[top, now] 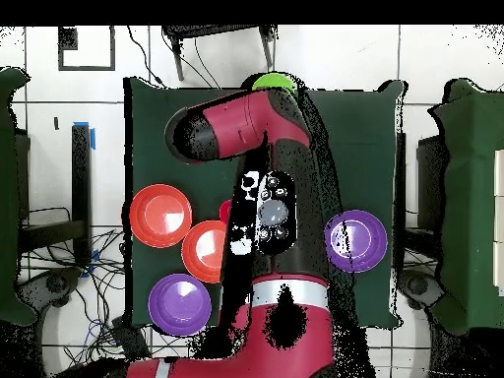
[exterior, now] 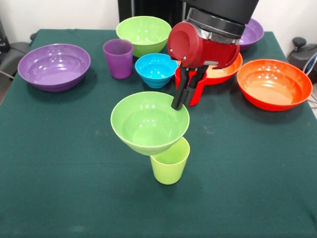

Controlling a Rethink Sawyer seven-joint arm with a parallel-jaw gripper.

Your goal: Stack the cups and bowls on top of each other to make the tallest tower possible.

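Green table [exterior: 59,163]: hand [exterior: 180,99] gripping lime bowl [exterior: 148,121] rim.

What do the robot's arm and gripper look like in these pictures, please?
The arm is glossy red with rounded, cylindrical joint housings and black sections; in the overhead view a pale grey band rings it near the base, and a black panel with round buttons sits on one link. At the wrist, in the front view, a black collar with a silver ring tops a red housing. The gripper has slim black fingers.
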